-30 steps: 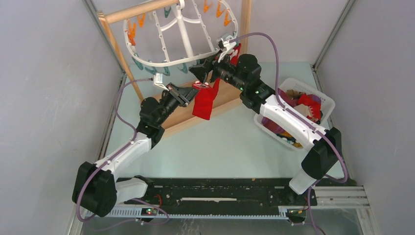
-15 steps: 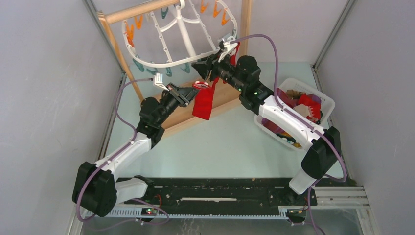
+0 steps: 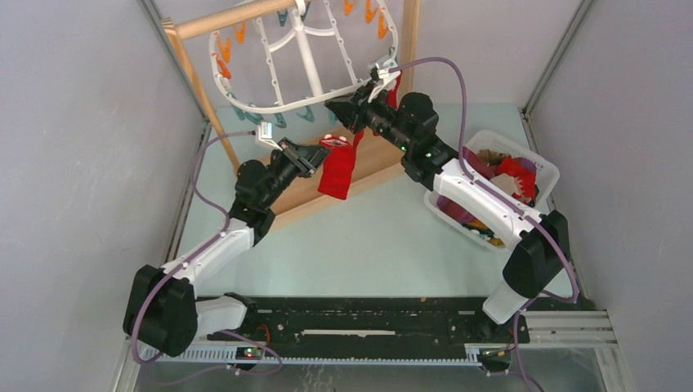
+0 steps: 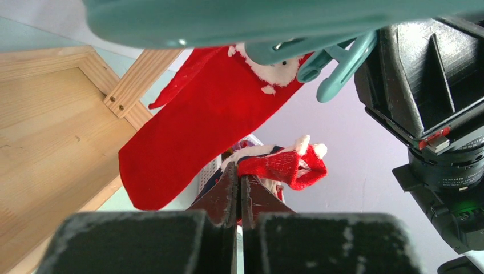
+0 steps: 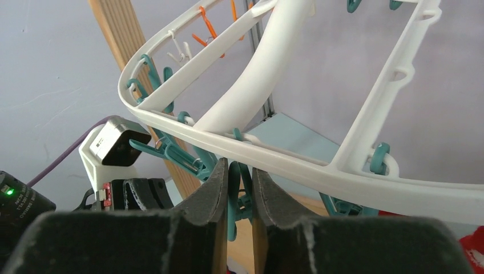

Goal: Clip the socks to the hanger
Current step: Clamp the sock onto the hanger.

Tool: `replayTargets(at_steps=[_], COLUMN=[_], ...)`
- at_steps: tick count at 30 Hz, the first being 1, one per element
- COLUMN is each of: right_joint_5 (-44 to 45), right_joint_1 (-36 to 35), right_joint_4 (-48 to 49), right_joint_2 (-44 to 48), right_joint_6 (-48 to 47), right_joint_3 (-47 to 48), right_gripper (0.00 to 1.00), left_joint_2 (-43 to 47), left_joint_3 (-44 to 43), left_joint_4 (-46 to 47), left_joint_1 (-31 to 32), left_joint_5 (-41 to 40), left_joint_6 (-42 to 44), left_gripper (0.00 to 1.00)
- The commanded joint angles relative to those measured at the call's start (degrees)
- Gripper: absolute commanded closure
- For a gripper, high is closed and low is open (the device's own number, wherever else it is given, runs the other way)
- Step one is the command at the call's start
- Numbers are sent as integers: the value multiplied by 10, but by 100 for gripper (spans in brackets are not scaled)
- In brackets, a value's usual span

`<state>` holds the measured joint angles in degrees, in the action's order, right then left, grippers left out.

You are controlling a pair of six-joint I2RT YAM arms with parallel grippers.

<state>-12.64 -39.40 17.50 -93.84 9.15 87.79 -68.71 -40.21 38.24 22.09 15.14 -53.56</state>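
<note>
The white oval hanger (image 3: 304, 59) hangs from the wooden stand, with orange and teal clothespins round its rim; its rim also crosses the right wrist view (image 5: 319, 165). My right gripper (image 3: 338, 109) is at the hanger's near rim, shut on a teal clothespin (image 5: 235, 197) under the rim (image 5: 240, 171). My left gripper (image 3: 320, 147) is shut on the cuff of a red sock (image 3: 337, 170), which hangs below it (image 4: 240, 181); the cuff (image 4: 282, 165) shows at the fingertips. A second red sock (image 4: 200, 125) hangs by the stand's right post (image 3: 395, 88).
A white basket (image 3: 546, 167) with several socks stands at the right. The wooden stand has a top dowel (image 3: 237, 16), side posts and a tray base (image 3: 380, 159) under the hanger. Grey walls close in both sides.
My right gripper has shut on the clothespin, and the hanger has swung a little. My left gripper and its red sock have barely moved.
</note>
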Motion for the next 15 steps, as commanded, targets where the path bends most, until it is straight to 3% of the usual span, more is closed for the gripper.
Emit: replayTargets(at_steps=[1,15], right_joint_5=[-25,-48], right_joint_1=[2,1], right_joint_4=[25,24], right_joint_2=[16,15], right_joint_6=[5,-2], right_joint_3=[-2,2], right_gripper=[84,85], left_joint_2=[2,-11], left_joint_3=[-26,-55], left_joint_4=[12,11], left_joint_1=[-9,-26], left_joint_5=[-13,1], left_joint_6=[-4,-47], left_gripper=[100,100])
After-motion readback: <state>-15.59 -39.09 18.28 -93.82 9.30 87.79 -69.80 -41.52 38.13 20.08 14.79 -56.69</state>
